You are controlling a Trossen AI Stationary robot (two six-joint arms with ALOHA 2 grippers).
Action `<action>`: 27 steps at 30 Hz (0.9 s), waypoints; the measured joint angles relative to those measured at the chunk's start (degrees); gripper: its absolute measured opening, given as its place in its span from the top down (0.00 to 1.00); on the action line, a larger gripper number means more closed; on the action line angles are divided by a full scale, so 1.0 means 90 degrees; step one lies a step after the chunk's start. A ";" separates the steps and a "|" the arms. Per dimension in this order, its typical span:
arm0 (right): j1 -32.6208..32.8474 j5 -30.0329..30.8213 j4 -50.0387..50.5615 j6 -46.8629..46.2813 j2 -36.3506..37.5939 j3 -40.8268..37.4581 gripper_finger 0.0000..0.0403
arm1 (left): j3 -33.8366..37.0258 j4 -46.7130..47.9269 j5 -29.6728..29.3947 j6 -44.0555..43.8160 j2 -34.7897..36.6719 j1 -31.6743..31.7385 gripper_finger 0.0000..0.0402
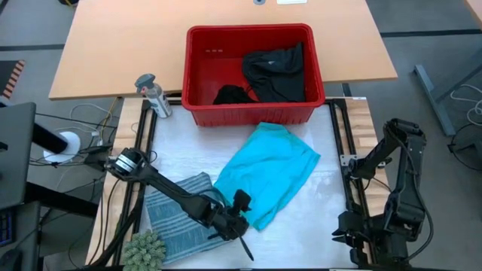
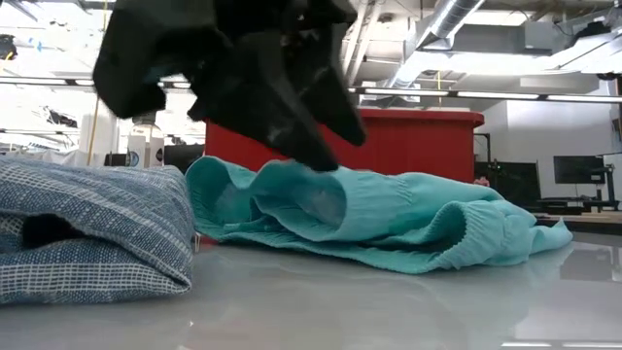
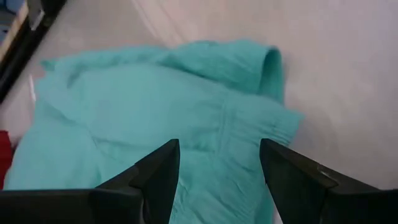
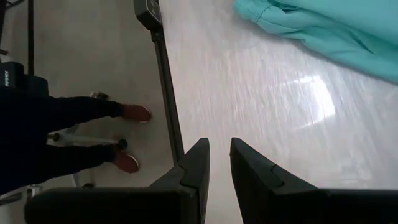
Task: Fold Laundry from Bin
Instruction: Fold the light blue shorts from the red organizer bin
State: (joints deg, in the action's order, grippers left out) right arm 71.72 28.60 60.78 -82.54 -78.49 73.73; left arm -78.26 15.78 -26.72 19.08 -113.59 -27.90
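Note:
A bright turquoise garment lies crumpled on the white table mat, in front of the red bin. Black garments lie inside the bin. A blue-grey striped garment rests folded at the near left. My left gripper stands open just above the turquoise garment's near left edge, fingers pointing down over the cloth. My right gripper waits at the table's near right corner, slightly open and holding nothing.
A small grey bottle stands left of the bin. A green spiky object sits at the near left corner. Bare mat lies right of the turquoise garment. A person's legs and red shoes show beside the table.

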 joint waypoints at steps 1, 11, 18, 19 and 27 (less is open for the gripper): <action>0.0000 0.0000 0.0002 -0.0004 -0.0001 0.0000 0.77 | 0.0004 0.0063 -0.0034 0.0001 -0.0008 0.0000 0.47; 0.0000 0.0000 0.0002 -0.0065 0.0001 0.0000 0.77 | -0.0224 0.0712 -0.0757 -0.0178 0.0000 -0.0133 0.51; 0.0000 -0.0002 0.0031 -0.0018 0.0001 0.0000 0.77 | -0.0523 0.0765 0.0089 -0.0441 0.0108 -0.0241 0.52; 0.0000 -0.0001 0.0032 -0.0017 0.0001 0.0000 0.77 | -0.0458 0.0783 0.0248 -0.0547 0.0096 -0.0252 0.52; 0.0000 -0.0002 0.0070 -0.0015 0.0001 0.0000 0.77 | 0.0089 0.0662 0.0173 -0.0020 0.0103 -0.0357 0.52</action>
State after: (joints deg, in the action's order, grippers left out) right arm 71.72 28.58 61.41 -82.67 -78.48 73.73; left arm -77.46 21.74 -25.16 18.90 -112.66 -31.11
